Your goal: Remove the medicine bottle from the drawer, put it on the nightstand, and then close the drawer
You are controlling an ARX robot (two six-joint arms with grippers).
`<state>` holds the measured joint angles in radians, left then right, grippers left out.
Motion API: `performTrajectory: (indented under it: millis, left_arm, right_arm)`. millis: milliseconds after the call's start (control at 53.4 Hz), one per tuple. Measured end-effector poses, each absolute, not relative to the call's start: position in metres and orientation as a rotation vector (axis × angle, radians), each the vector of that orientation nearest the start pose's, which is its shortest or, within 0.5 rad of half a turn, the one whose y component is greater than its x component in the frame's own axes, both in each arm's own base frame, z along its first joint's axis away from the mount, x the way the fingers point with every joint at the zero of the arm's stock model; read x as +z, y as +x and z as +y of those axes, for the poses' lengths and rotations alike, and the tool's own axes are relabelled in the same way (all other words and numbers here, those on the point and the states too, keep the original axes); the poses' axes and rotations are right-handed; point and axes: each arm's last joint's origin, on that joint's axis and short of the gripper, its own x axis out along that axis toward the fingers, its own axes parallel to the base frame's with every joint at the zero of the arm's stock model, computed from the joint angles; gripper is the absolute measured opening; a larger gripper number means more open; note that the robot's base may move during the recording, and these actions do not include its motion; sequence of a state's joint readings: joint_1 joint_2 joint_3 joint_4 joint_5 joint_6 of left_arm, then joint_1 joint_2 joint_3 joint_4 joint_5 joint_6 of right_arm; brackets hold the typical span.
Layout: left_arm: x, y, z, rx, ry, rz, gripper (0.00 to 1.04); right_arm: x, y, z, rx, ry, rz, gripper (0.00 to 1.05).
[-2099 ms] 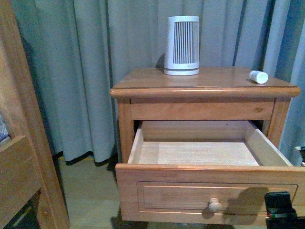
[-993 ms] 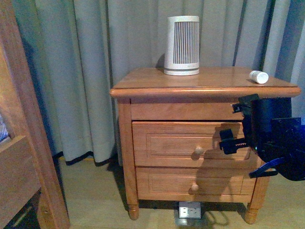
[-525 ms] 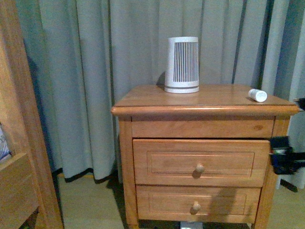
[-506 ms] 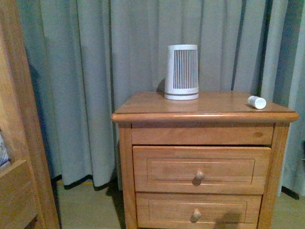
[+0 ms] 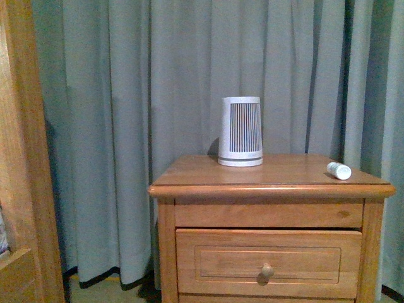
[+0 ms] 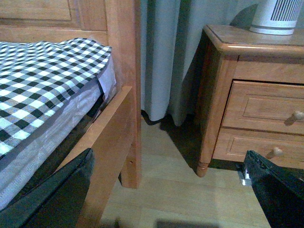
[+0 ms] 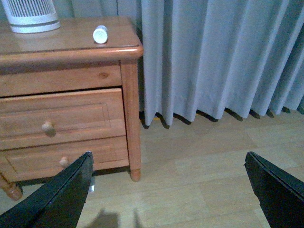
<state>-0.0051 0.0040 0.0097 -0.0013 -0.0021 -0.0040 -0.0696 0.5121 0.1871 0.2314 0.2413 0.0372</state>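
Note:
The medicine bottle (image 5: 339, 170) is small and white and lies on its side near the right edge of the nightstand (image 5: 271, 184) top. It also shows in the right wrist view (image 7: 100, 34). The upper drawer (image 5: 268, 262) is pushed in, its round knob (image 5: 267, 271) facing me. It also shows in the left wrist view (image 6: 263, 108) and the right wrist view (image 7: 61, 120). Neither gripper shows in the front view. My left gripper (image 6: 171, 194) is open and empty over the floor beside the bed. My right gripper (image 7: 171, 190) is open and empty over the floor to the right of the nightstand.
A white-grey ribbed device (image 5: 240, 132) stands at the back of the nightstand top. Grey curtains (image 5: 126, 126) hang behind. A wooden bed frame (image 6: 114, 123) with a checked mattress (image 6: 42, 80) stands on the left. The lower drawer (image 6: 259, 148) is shut.
The drawer went from pulled out to pushed in. My right gripper drew back from its front and left the front view. The front view has risen, so the nightstand sits lower in it.

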Motion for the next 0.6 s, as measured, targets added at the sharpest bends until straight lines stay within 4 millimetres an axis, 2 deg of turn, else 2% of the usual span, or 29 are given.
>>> performTrajectory:
  millis: [75, 244, 319, 394, 412, 487, 600]
  left_arm:
    - [0.166, 0.097, 0.0, -0.003, -0.004, -0.004, 0.98]
    - [0.166, 0.097, 0.0, -0.003, -0.004, -0.004, 0.98]
    - [0.166, 0.097, 0.0, -0.003, -0.004, -0.004, 0.98]
    - [0.166, 0.097, 0.0, -0.002, -0.004, -0.004, 0.98]
    - [0.166, 0.097, 0.0, -0.003, -0.004, -0.004, 0.98]
    - [0.166, 0.097, 0.0, -0.003, -0.004, -0.004, 0.98]
    - [0.166, 0.097, 0.0, -0.003, -0.004, -0.004, 0.98]
  right_arm:
    - [0.195, 0.129, -0.014, -0.296, 0.028, 0.088, 0.98]
    - [0.195, 0.127, -0.013, -0.284, 0.029, 0.075, 0.97]
    - [0.194, 0.126, -0.013, -0.112, 0.024, 0.016, 0.85]
    - [0.19, 0.123, -0.006, -0.048, 0.015, 0.006, 0.73]
    - [0.188, 0.122, -0.002, -0.015, 0.011, 0.002, 0.66]
    - [0.186, 0.12, -0.001, 0.0, 0.007, 0.003, 0.54]
    - [0.181, 0.116, 0.0, -0.003, 0.007, -0.001, 0.28]
